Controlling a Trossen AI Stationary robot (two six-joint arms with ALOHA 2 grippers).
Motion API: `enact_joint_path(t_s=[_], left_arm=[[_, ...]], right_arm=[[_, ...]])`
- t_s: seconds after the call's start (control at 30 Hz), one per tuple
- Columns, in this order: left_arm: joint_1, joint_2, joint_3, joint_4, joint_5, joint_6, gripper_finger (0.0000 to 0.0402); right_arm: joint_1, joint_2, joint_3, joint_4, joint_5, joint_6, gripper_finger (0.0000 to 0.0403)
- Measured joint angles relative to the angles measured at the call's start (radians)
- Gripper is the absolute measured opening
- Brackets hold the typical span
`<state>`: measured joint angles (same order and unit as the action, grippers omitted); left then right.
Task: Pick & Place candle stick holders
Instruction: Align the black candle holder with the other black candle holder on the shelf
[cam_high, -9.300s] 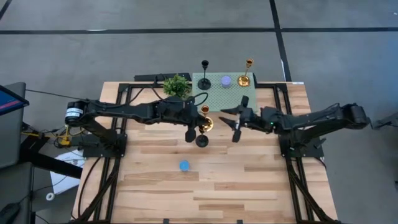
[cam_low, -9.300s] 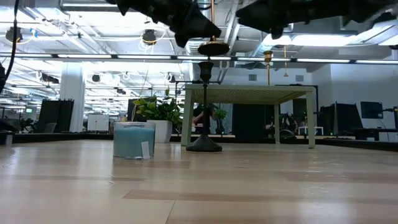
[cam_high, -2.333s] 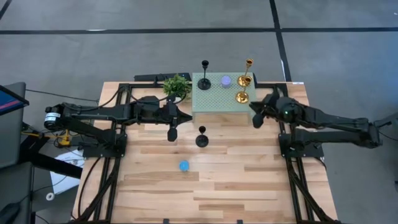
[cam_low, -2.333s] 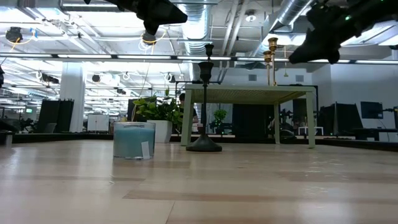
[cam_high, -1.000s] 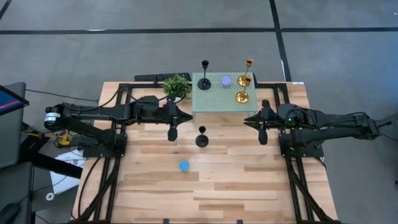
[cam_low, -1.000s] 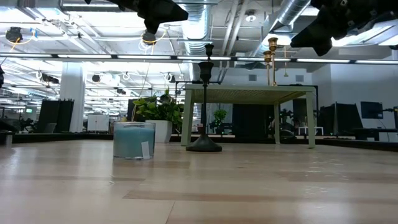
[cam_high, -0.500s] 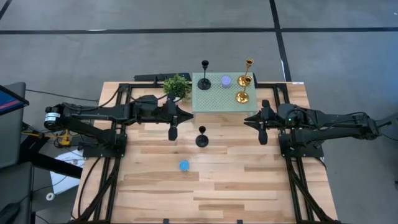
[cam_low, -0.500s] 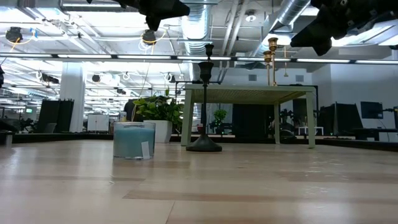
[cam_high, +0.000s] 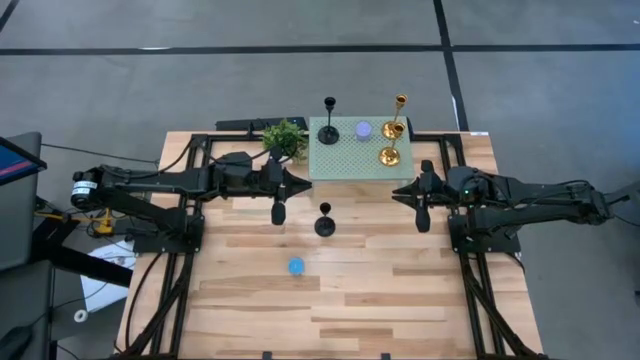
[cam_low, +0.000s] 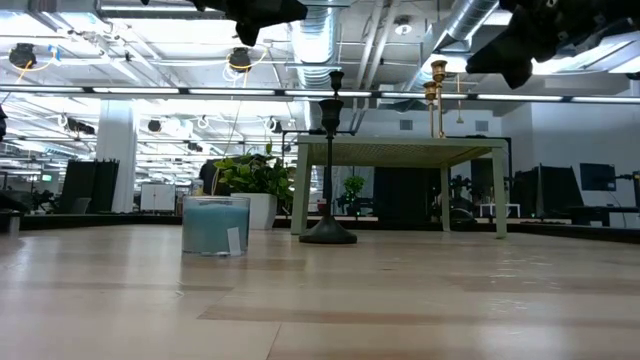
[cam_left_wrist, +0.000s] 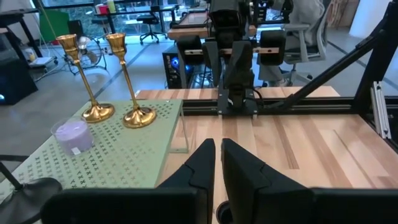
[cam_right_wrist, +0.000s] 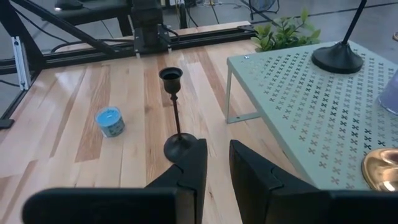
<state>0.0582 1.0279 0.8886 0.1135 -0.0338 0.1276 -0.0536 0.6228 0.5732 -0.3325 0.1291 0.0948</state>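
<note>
A green perforated stand (cam_high: 348, 160) is set at the far middle of the wooden surface (cam_high: 400, 290). Four holders are carried on it: a black holder (cam_high: 329, 126) at its far left corner, a low purple one (cam_high: 363, 130) beside that, and two gold holders (cam_high: 393, 118) (cam_high: 389, 147) near its right edge, one behind the other. In the left wrist view the gold pair (cam_left_wrist: 90, 81) (cam_left_wrist: 130, 87) is seen standing upright and close together, with the purple one (cam_left_wrist: 73, 135) near them.

A second black holder (cam_high: 324, 219) stands upright on the bare surface just in front of the stand, and a low blue holder (cam_high: 296, 266) sits nearer the front edge, well apart from it. Both are seen in the right wrist view, the black one (cam_right_wrist: 175, 109) upright and the blue one (cam_right_wrist: 109, 121) beyond it. In the low view the blue holder (cam_low: 215, 224) and the black one (cam_low: 328, 180) are shown side by side. A small plant (cam_high: 284, 137) sits at the stand's left corner.

The left gripper (cam_high: 279, 211) is held above the surface left of the black holder, its fingers (cam_left_wrist: 202, 163) nearly closed with only a narrow gap and nothing between them. The right gripper (cam_high: 422, 214) is held right of the stand's front corner, its fingers (cam_right_wrist: 194, 165) a little apart and empty.
</note>
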Motion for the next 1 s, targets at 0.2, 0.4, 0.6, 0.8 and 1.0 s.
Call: enact_joint_path(t_s=[0.2,0.4,0.6,0.8,1.0], left_arm=[[0.0,0.006,0.0,0.0,0.0,0.003,0.003],[0.0,0.009,0.0,-0.096,-0.039,0.106,0.003],[-0.006,0.009,-0.001,-0.28,-0.052,0.065,0.0025],[-0.055,0.01,-0.002,-0.317,0.037,-0.02,0.0005],[-0.133,0.024,-0.003,-0.314,0.026,0.003,0.0007]], right_arm=[[0.0,0.013,0.0,0.013,0.001,-0.023,0.0061],[0.0,0.053,0.0,-0.016,0.0,-0.042,0.0061],[0.017,0.077,0.0,-0.076,-0.001,-0.042,0.0061],[0.037,0.079,0.0,-0.079,-0.001,-0.042,0.0061],[0.071,0.083,0.0,-0.071,-0.001,-0.042,0.0061]])
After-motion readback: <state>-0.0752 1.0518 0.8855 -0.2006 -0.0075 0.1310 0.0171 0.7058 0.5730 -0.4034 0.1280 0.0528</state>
